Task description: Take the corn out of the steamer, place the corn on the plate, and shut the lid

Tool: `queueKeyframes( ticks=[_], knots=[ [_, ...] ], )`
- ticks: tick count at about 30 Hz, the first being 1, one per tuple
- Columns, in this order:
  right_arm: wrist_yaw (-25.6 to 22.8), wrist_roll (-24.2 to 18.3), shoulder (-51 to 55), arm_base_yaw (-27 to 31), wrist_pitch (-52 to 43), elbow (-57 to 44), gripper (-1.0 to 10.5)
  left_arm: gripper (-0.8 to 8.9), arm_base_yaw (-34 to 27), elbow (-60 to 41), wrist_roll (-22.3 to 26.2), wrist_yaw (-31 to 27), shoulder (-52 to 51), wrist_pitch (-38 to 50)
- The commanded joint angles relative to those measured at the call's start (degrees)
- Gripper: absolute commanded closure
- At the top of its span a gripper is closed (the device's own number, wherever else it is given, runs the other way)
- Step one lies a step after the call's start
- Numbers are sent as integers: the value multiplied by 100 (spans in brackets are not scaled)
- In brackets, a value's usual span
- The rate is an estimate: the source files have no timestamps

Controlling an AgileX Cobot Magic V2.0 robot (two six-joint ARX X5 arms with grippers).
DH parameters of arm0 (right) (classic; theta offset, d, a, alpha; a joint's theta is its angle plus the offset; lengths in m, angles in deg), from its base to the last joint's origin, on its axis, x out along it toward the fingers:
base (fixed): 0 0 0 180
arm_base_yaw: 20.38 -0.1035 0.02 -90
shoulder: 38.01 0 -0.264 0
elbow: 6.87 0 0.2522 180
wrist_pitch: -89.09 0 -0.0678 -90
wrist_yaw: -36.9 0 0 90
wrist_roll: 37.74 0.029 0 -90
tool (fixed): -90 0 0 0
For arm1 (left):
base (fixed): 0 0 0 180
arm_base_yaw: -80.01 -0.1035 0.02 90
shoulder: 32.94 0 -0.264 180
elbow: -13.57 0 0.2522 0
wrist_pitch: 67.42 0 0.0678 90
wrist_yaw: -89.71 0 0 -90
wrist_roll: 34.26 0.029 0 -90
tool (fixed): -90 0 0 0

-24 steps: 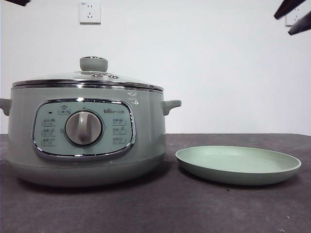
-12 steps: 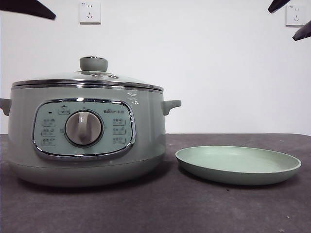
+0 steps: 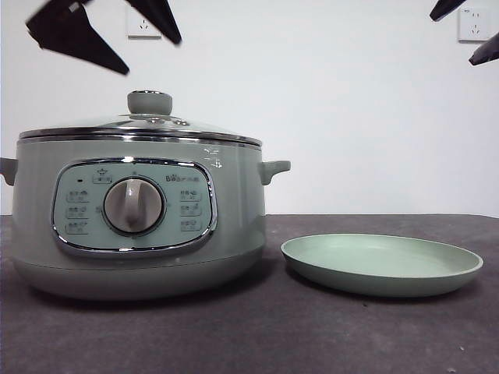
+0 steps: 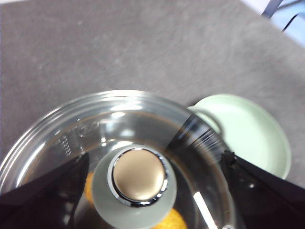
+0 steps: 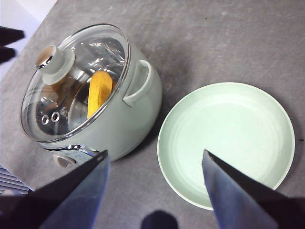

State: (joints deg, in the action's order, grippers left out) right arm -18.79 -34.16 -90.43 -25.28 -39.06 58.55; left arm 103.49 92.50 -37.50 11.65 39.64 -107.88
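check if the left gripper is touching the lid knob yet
Apart. In the front view the left gripper hangs open above the lid's knob, with bare wall showing between the jaw tips and the knob.

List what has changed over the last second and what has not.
The left gripper has come down from the top corner to hover above the lid and its knob, jaws open, holding nothing. The right gripper has barely shifted, waiting over the plate. Steamer, lid and plate are unmoved.
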Motion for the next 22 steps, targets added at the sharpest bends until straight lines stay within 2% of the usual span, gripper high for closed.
queueKeyframes(
  ticks=[1,7,10,12,17,22],
  knots=[
    [-20,-57,-9,-15,-26,15,624,347,66,-9,205,-195,236,-33],
    [-20,-48,-9,-15,-26,15,626,374,138,-9,249,-380,584,-168],
    [-20,-48,-9,-15,-26,15,626,507,173,-9,356,-468,638,-208],
    [-17,-48,-9,-15,-26,15,626,628,175,-9,356,-461,654,-210],
    [-17,-48,-9,-15,-26,15,627,830,173,-9,404,-463,654,-210],
    [-13,-48,-9,-20,-28,15,628,822,173,-7,487,-455,643,-59]
  ],
)
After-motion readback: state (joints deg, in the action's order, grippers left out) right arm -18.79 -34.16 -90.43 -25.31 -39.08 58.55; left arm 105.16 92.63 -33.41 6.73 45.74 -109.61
